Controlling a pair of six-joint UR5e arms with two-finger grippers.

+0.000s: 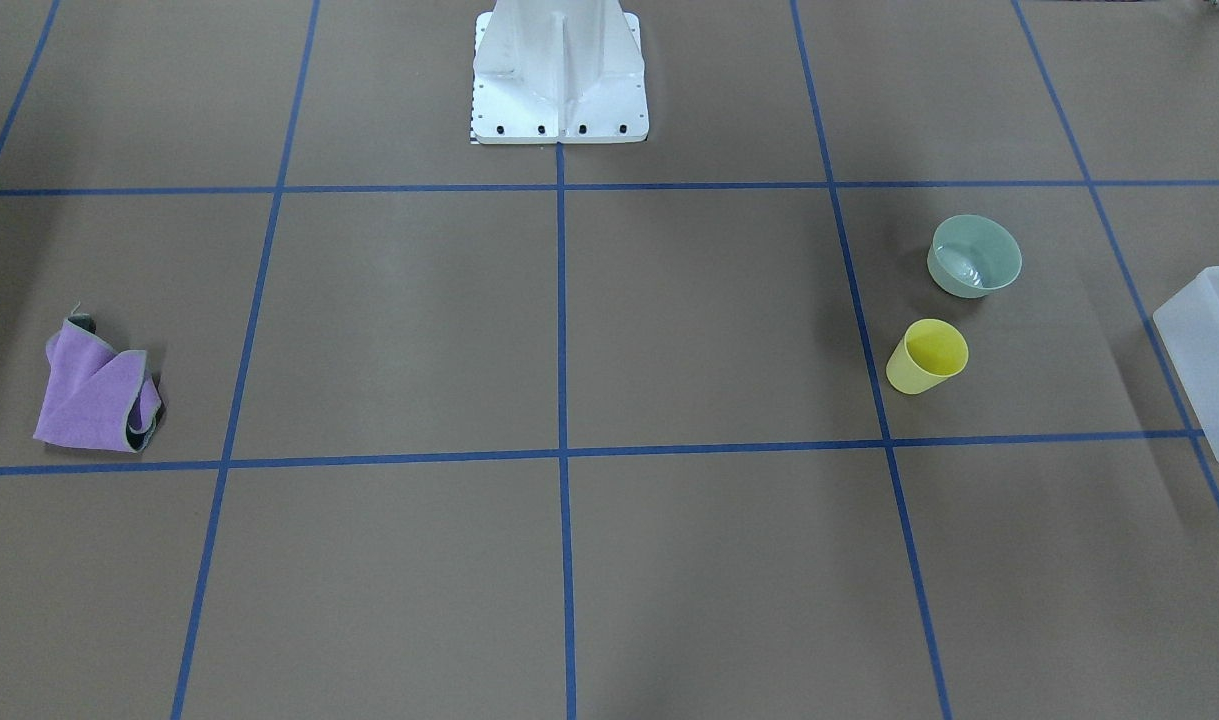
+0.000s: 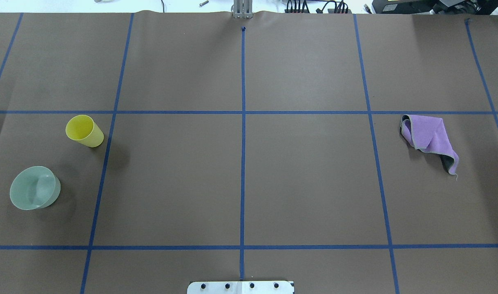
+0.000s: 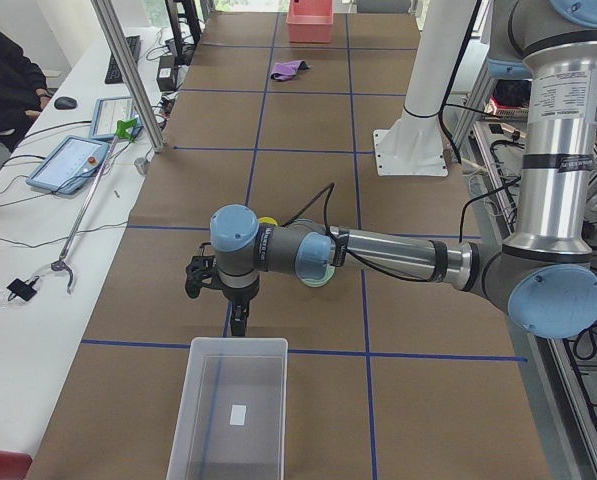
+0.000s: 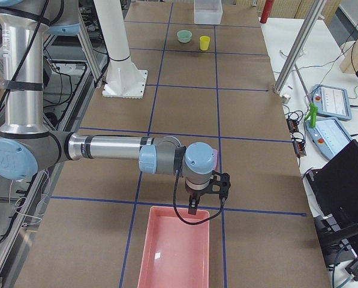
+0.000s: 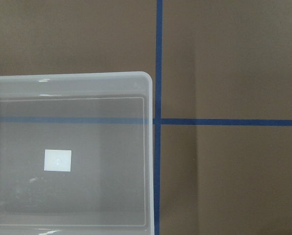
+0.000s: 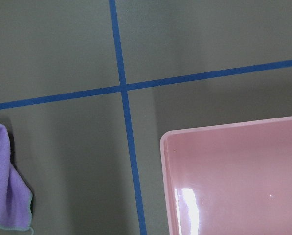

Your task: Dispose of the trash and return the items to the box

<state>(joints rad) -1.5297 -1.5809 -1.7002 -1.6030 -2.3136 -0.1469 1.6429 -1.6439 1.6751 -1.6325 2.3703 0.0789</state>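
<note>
The pale green bowl point(image 1: 974, 256) stands upright on the brown table, and it also shows in the overhead view point(image 2: 35, 188). The yellow cup point(image 1: 927, 357) stands upright close to it, apart from it point(image 2: 84, 130). The translucent box point(image 3: 238, 342) lies at the table's left end; the left wrist view looks down on its corner point(image 5: 87, 77), and it holds nothing I can see. My left gripper point(image 3: 239, 325) hangs well above the box's near rim. My right gripper point(image 4: 192, 207) hangs over the far end of the table. Neither wrist view shows fingers, so I cannot tell whether either gripper is open or shut.
A crumpled purple cloth point(image 2: 430, 136) lies on the right side, also in the right wrist view point(image 6: 4, 181). A pink bin point(image 4: 161, 209) sits under my right gripper point(image 6: 234, 126). The white robot base point(image 1: 559, 80) stands at the table's robot-side edge. Blue tape lines grid the table.
</note>
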